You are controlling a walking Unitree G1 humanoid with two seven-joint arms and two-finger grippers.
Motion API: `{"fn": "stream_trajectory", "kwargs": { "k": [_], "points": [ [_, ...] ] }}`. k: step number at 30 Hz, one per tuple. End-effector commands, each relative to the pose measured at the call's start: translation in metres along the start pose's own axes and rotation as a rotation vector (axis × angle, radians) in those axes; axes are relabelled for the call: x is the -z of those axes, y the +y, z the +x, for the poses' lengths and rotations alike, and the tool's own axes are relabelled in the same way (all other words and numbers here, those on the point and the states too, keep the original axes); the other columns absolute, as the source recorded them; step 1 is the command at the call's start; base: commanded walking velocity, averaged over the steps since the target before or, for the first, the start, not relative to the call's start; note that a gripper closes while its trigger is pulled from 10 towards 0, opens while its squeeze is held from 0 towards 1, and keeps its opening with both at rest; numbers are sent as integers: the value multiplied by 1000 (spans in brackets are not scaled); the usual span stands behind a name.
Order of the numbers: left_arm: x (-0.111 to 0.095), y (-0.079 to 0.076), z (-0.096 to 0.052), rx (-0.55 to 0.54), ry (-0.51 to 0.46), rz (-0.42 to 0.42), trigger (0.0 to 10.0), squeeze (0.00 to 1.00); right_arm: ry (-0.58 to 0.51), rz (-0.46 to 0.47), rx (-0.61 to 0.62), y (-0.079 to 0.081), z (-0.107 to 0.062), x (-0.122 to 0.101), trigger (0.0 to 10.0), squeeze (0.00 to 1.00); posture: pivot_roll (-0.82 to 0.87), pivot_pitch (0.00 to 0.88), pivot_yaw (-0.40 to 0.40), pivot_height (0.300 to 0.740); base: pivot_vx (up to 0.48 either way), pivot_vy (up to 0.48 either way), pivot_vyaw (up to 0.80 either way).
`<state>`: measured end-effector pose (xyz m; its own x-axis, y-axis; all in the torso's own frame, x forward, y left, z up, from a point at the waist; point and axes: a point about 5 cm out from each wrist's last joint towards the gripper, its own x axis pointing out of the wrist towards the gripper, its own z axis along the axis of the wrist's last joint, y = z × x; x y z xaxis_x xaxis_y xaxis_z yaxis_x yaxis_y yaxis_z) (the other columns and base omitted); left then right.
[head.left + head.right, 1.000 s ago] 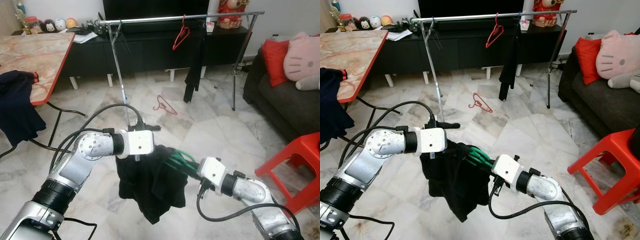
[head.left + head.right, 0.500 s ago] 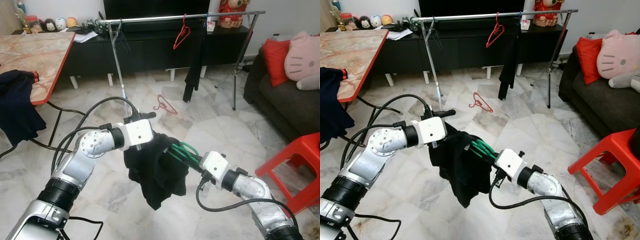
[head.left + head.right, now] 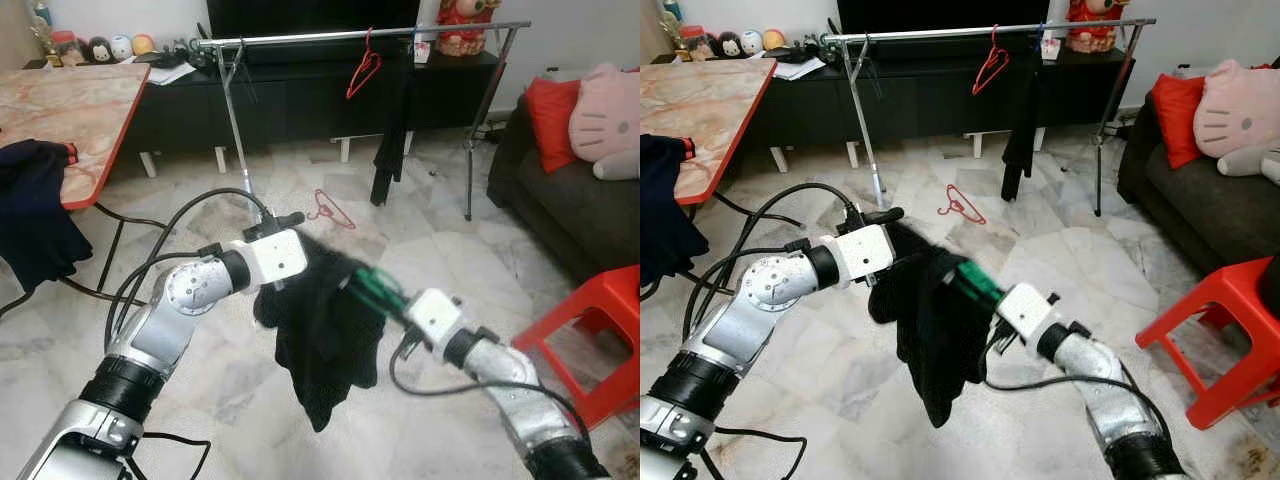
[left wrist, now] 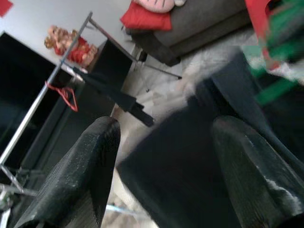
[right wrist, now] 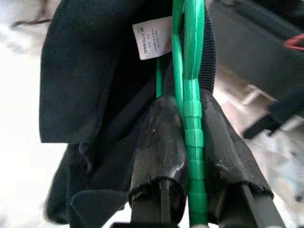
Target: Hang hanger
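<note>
right gripper (image 5: 187, 156) fingers pinch the green hanger (image 5: 192, 71) tight, w/ the black shirt (image 3: 935, 320) draped on it and hanging down past the fingertips. left gripper (image 4: 161, 161) fingers spread wide, shirt cloth sits btwn them. far past both, the clothes rail (image 3: 980, 30) holds a red hanger (image 3: 987, 63).

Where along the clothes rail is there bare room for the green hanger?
The rail is bare between its left post and the red hanger. Past that, the hung black garment crowds it. The right gripper holds the green hanger with the black shirt.
</note>
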<state>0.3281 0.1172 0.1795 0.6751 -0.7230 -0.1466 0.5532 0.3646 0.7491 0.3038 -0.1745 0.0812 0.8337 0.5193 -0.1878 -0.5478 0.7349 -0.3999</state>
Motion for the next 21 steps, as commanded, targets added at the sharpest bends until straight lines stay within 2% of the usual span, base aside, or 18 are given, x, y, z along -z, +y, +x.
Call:
{"fn": "stream_trajectory", "kwargs": {
  "k": [1,6,7,8,10,14,17,21],
  "points": [
    [7,-2,-4,-13,42,-29,10000,0,-29,-7,62,-9,5,-8,0,0,-43,0,-37,740,0,0,0],
    [12,-5,-8,-34,60,-90,10000,0,-38,-2,62,-7,9,-10,0,0,-38,0,-41,740,0,0,0],
    [12,-6,-9,-44,58,-126,10000,0,-41,-2,64,-7,10,-11,0,0,-37,0,-42,740,0,0,0],
    [12,-9,-9,-56,42,-203,10000,0,-47,3,66,-8,11,-11,0,0,-37,0,-42,740,0,0,0],
    [12,-12,-8,-50,38,-243,10000,0,-44,4,76,-9,12,-11,0,0,-40,0,-42,740,0,0,0],
    [11,-22,-6,-23,49,-282,10000,0,-37,3,92,-11,14,-10,0,0,-39,0,-43,740,0,0,0],
    [5,-35,-3,35,24,-343,10000,0,-57,19,83,-10,17,-14,0,0,-42,0,-44,740,0,0,0],
    [2,-40,-1,51,24,-371,10000,0,-69,17,78,-9,19,-17,0,0,-42,0,-44,740,0,0,0]
  ]
}}
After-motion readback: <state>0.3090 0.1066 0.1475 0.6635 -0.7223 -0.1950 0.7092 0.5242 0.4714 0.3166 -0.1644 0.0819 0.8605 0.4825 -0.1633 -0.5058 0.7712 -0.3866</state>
